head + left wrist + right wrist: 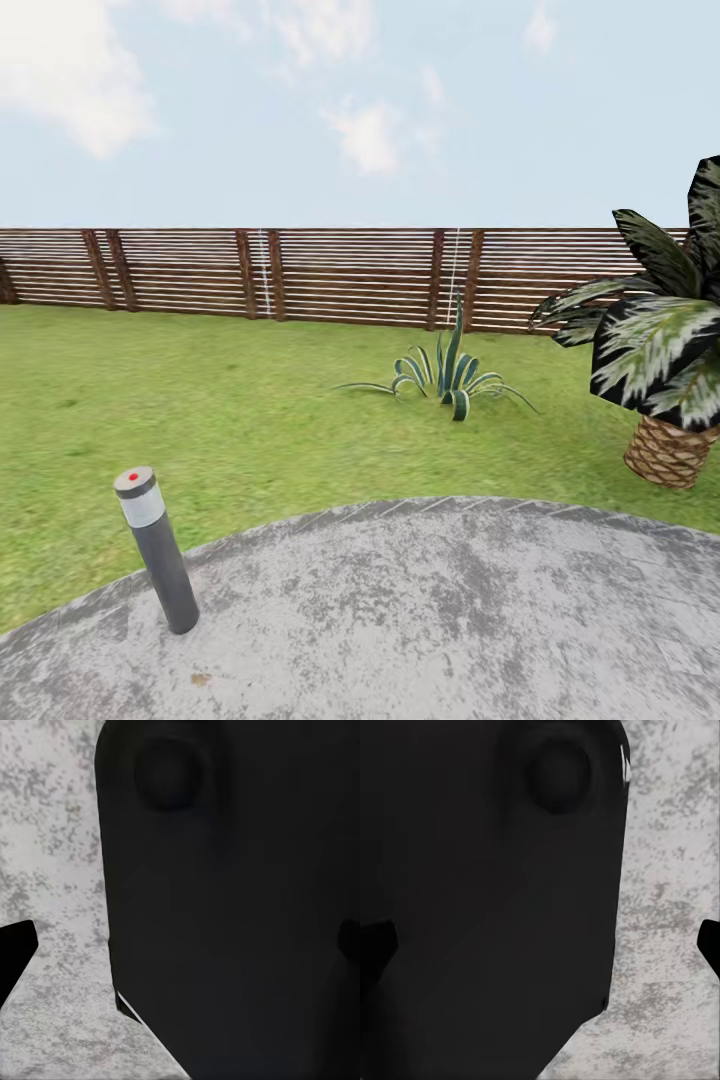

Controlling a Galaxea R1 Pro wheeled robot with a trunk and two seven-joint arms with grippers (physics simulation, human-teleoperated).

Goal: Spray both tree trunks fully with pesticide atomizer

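A head camera looks across round grey stone paving (450, 610) onto rough green grass floor (200, 400), bounded by one brown slatted wooden fence (300, 275). One thin grey bollard with a red dot (158, 550) stands on the paving's edge. One spiky green agave shrub (450, 375) and one short palm with woven brown trunk (670, 450) grow on the grass. The atomizer and both trees lie somewhere outside this scene. Likely risk: driving forward could clip the bollard or palm. The wrist cameras face dark robot body; whether the jaws are open cannot be told.

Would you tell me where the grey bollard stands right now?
In the head view, the grey bollard stands at lower left on the stone paving's edge, beside the grass.
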